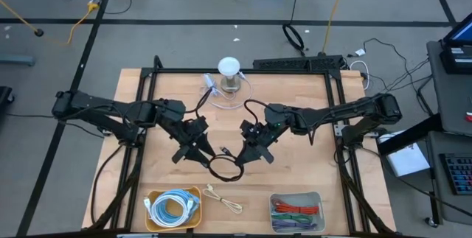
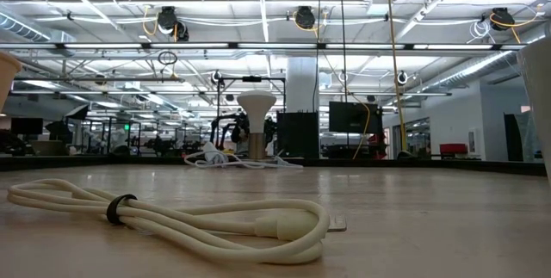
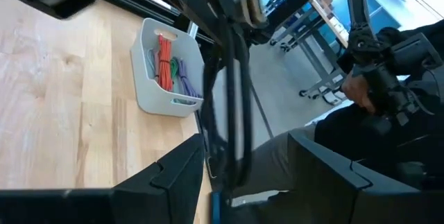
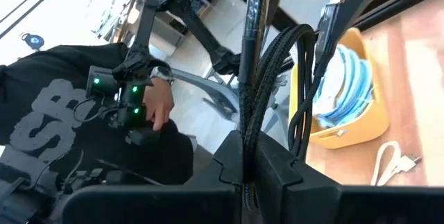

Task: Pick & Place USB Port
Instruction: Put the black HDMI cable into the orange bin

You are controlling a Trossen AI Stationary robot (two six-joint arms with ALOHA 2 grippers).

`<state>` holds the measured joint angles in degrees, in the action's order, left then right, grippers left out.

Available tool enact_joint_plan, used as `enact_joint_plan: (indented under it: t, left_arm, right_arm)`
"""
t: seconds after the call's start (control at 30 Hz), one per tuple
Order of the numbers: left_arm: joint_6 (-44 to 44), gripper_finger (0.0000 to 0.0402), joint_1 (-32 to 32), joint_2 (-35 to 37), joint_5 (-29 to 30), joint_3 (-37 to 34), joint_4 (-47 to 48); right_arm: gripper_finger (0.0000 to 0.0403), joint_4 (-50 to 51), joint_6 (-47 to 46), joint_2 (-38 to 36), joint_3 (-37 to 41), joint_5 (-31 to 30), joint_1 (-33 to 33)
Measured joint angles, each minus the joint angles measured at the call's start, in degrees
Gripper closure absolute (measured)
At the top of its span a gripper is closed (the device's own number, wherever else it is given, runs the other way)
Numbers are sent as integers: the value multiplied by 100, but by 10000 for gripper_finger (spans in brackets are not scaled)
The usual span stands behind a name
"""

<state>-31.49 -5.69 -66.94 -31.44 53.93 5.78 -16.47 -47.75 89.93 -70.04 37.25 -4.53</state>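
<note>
**Both arms sharing one black cable**

Evidently the right gripper (image 1: 246, 154) is clamping a black cable (image 1: 225, 169) near the table's middle, fingers pinched together on it, probably to steady it. Opposite, the left gripper (image 1: 200, 149) is standing with fingers apart around the same cable, seemingly ready to take its end. Beyond them, the lamp (image 1: 229, 72) is waiting.

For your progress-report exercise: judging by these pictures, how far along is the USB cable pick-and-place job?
Done: the black cable is off the table, strung between both arms. In hand: the right hand is shut on the black cable; the left hand has it between its fingers, jaws half open. Left: placing it; the yellow bin, the grey bin and the white cable look untouched.
</note>
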Motion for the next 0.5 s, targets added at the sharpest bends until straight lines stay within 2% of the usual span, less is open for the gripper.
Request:
enact_joint_plan:
  t: [0.5]
  left_arm:
    - [18,201,-9,0,610,0,-4]
  right_arm:
    - [399,1,2,0,-2,-119,185]
